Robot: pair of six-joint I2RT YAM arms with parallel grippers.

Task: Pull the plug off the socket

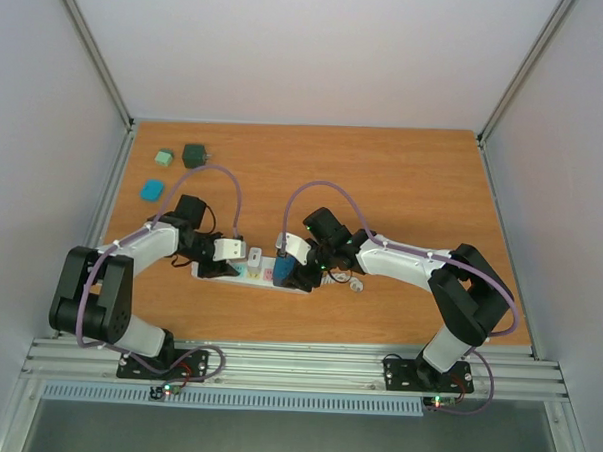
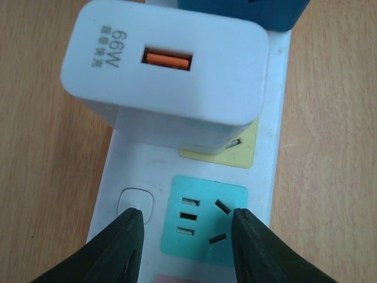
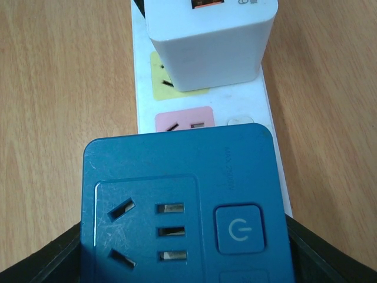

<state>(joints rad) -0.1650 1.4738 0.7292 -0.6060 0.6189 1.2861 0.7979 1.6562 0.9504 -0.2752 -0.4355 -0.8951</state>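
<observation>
The socket, a long white power strip with pastel panels, lies on the table between my arms. A white 66W charger is plugged into its yellow panel. A blue plug adapter with a power button stands on the strip's right end. My right gripper is shut on the blue adapter, with one finger on each side; I cannot tell whether it is still seated. My left gripper is open, its tips down on the strip either side of the teal panel.
The strip's curly white cord trails to the right. Three small blocks sit at the back left: light green, dark green and blue. A pink panel shows between the charger and the blue adapter.
</observation>
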